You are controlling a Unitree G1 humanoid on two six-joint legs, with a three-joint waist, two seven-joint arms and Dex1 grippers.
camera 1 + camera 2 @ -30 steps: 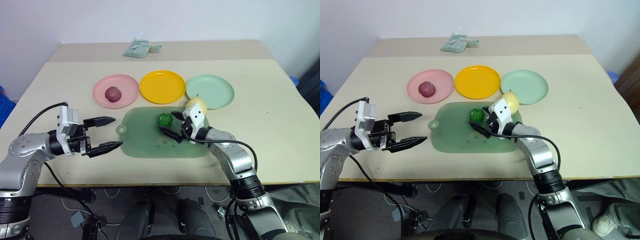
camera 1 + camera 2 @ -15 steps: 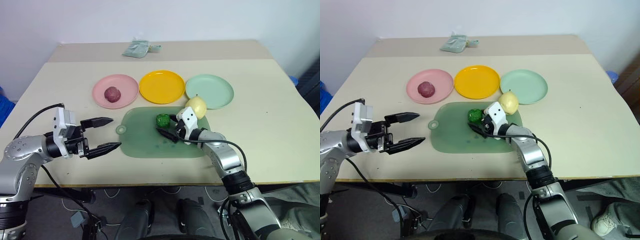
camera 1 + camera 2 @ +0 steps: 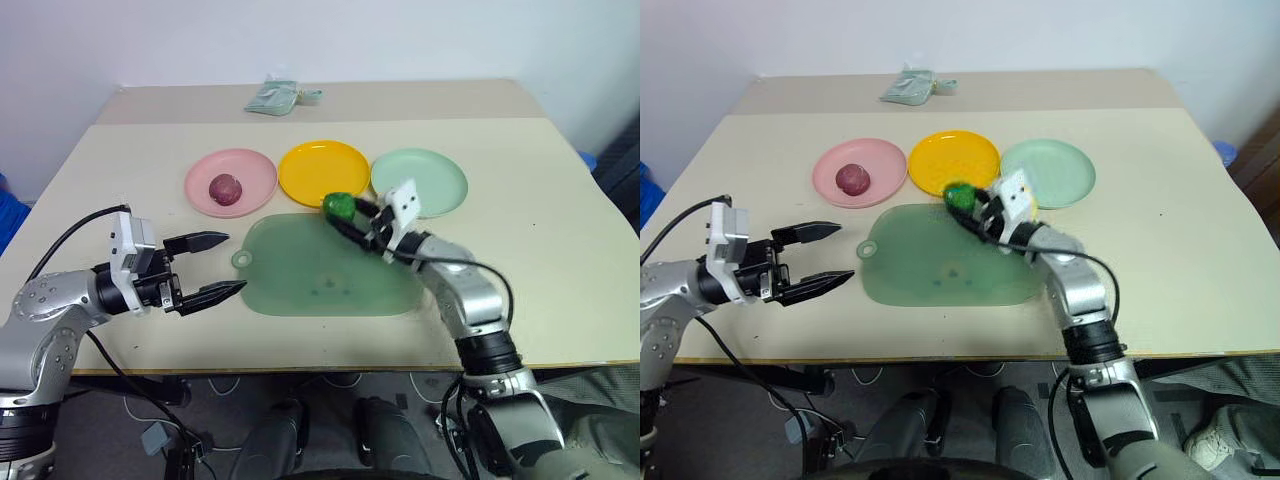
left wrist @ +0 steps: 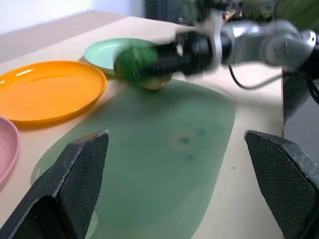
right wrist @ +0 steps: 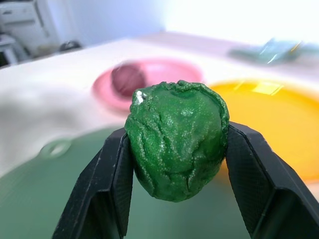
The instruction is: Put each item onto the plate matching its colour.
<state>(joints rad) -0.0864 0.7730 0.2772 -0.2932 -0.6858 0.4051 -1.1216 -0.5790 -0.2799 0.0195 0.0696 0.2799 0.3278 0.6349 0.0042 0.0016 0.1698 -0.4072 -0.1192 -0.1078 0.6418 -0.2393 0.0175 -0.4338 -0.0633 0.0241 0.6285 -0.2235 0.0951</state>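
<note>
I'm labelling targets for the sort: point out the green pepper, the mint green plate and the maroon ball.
green pepper [image 5: 177, 139], right wrist view, middle of its lumpy front.
mint green plate [image 3: 440, 178], left eye view, bare centre.
maroon ball [image 3: 225, 187], left eye view, top of the ball.

Green cutting mat [image 3: 320, 275] on the beige table [image 3: 560, 250] — grey-green packet [image 3: 275, 97] at the far edge
</note>
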